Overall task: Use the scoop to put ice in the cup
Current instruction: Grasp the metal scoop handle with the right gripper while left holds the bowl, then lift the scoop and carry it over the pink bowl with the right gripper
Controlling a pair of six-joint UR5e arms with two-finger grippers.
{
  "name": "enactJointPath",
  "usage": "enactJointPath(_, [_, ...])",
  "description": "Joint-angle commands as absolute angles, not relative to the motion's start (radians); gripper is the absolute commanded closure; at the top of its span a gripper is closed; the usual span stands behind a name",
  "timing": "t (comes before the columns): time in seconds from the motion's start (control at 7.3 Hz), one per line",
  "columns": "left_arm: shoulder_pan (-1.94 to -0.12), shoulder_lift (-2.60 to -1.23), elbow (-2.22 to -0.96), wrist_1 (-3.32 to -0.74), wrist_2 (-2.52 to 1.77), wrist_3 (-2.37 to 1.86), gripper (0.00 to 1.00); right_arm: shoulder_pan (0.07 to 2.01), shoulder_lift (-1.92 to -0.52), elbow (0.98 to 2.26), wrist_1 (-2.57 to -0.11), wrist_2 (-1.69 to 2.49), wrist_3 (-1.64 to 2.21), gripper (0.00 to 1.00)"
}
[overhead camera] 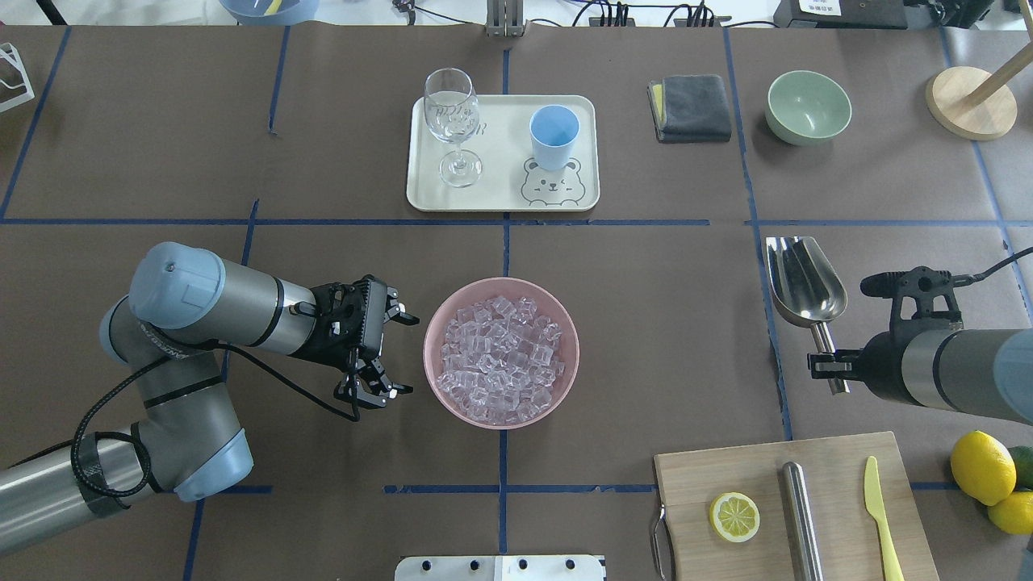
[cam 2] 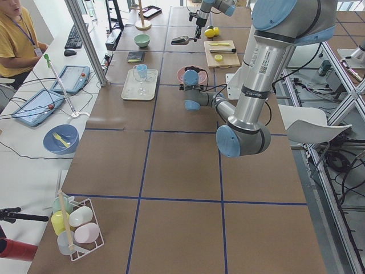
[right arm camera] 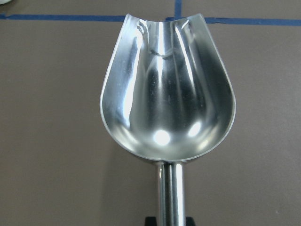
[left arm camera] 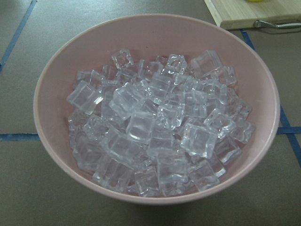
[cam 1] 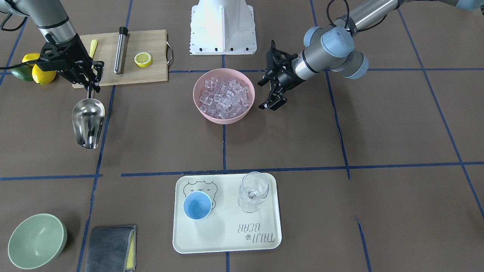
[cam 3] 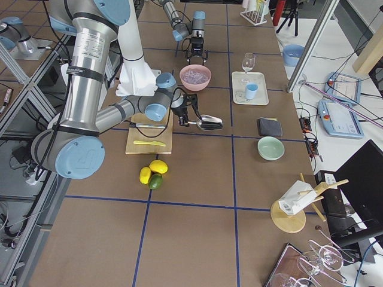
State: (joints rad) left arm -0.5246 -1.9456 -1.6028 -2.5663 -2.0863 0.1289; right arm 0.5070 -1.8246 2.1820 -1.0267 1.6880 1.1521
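While the right fingers (overhead camera: pixel 831 367) pinch the thin handle of the scoop (overhead camera: pixel 805 282) (blade empty, held off the table (overhead camera: pixel 646 323)), the left fingers (overhead camera: pixel 397 353) hang spread just beside the bowl (overhead camera: pixel 436 323) heaped with ice (overhead camera: pixel 500 347). The cup (overhead camera: pixel 554 135) stands on the tray (overhead camera: pixel 500 198), well apart from both.

We count one pink bowl (overhead camera: pixel 432 339), one pale green bowl (overhead camera: pixel 808 106), one small light-blue cup (overhead camera: pixel 554 137), one clear stemmed glass (overhead camera: pixel 452 113) and one shiny steel scoop (overhead camera: pixel 805 280). We see two whole yellow lemons (overhead camera: pixel 981 466), one cut lemon half (overhead camera: pixel 734 516), and clear ice cubes (overhead camera: pixel 500 359) beyond counting.
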Motion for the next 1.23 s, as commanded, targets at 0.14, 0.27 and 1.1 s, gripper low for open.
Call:
enactJointPath(0.14, [-0.523,-1.947,-1.601,-2.566,-2.085,0.127,0.0,0.502,-1.809,2.275,-1.026,1.793,1.007,1.0])
enactJointPath(0.27, [-0.523,-1.947,-1.6,-2.566,-2.083,0.127,0.0,0.471,-1.796,2.276,-1.028,1.793,0.961,1.0])
enactJointPath(1.1, [-0.522,-1.947,-1.592,-2.563,-2.082,0.124,0.0,0.456,-1.31,2.283,-1.598,1.862,0.663,1.0])
